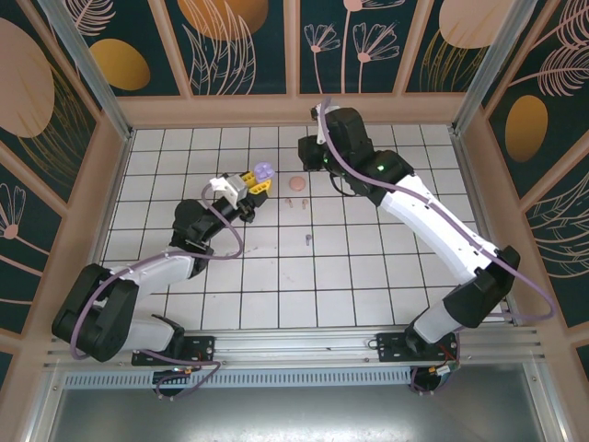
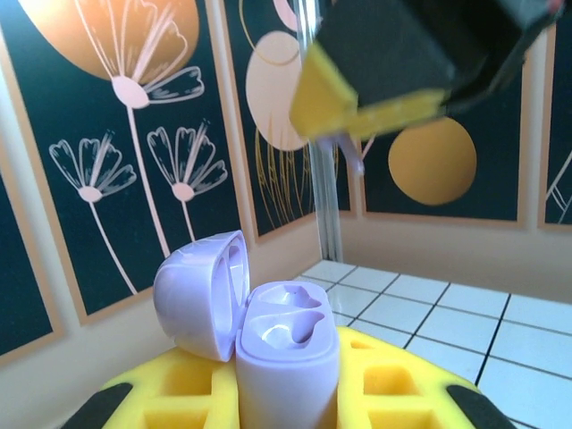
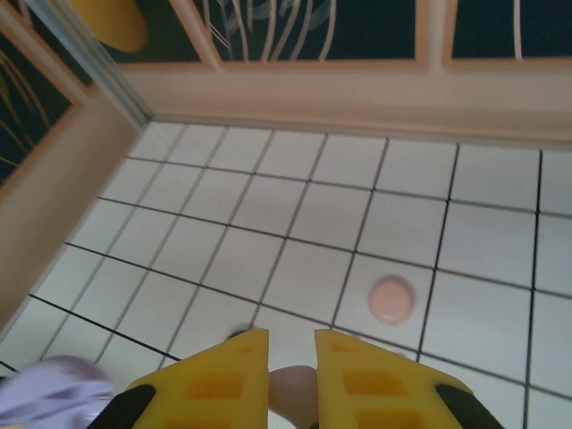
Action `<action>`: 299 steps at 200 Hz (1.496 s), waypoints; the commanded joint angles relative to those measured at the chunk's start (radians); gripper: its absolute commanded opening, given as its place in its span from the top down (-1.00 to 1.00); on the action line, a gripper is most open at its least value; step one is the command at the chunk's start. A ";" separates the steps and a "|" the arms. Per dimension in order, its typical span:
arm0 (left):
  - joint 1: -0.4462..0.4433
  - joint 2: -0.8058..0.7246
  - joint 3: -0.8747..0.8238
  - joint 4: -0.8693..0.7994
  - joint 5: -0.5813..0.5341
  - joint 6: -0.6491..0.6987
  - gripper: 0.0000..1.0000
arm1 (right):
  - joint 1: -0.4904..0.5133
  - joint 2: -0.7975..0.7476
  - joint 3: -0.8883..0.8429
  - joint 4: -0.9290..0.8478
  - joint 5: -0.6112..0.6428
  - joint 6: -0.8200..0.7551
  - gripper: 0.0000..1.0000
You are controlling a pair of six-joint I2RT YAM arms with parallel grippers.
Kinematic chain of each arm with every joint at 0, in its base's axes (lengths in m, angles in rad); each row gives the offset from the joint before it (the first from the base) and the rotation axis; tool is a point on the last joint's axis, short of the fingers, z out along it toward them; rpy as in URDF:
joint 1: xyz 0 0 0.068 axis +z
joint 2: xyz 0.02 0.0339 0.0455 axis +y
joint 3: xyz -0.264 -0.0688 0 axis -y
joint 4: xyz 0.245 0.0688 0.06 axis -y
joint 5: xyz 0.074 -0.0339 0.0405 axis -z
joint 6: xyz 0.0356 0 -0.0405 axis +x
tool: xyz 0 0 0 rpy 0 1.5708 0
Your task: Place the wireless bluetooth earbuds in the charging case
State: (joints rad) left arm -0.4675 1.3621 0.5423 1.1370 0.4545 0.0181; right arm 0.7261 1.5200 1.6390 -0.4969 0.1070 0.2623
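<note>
- Earbud (image 3: 293,393), pale, sits pinched at its rounded end between the yellow fingers of my right gripper (image 3: 290,341). Seen from the left wrist, its stem (image 2: 352,154) hangs down, long axis near upright, higher than the open case.
- My left gripper (image 2: 286,398) clamps the lilac charging case (image 2: 286,357) upright, with its lid (image 2: 201,295) swung open to the left and both wells exposed.
- From above, a pink case (image 1: 296,185), two pink earbuds (image 1: 296,204) and a lone earbud (image 1: 307,239) lie on the white tiles (image 1: 368,267).
</note>
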 commanded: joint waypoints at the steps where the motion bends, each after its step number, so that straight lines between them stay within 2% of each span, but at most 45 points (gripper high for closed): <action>1: -0.011 0.029 0.055 -0.058 0.052 0.052 1.00 | 0.021 -0.048 -0.032 0.090 -0.064 -0.056 0.68; 56: -0.017 0.090 0.125 -0.065 0.121 0.040 1.00 | 0.094 -0.111 -0.151 0.228 -0.087 -0.115 0.67; 115: -0.019 0.093 0.162 -0.060 0.174 0.015 1.00 | 0.131 -0.119 -0.227 0.330 -0.055 -0.083 0.67; 242: -0.019 0.044 0.144 -0.052 0.184 0.001 1.00 | 0.159 -0.071 -0.241 0.346 0.029 -0.057 0.68; 299: -0.019 0.028 0.131 -0.049 0.183 -0.007 1.00 | 0.159 -0.048 -0.240 0.345 0.015 -0.052 0.69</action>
State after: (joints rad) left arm -0.4789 1.4254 0.6804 1.0500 0.6159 0.0216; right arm 0.8787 1.4548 1.4078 -0.1787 0.1120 0.1928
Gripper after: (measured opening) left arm 0.210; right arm 0.158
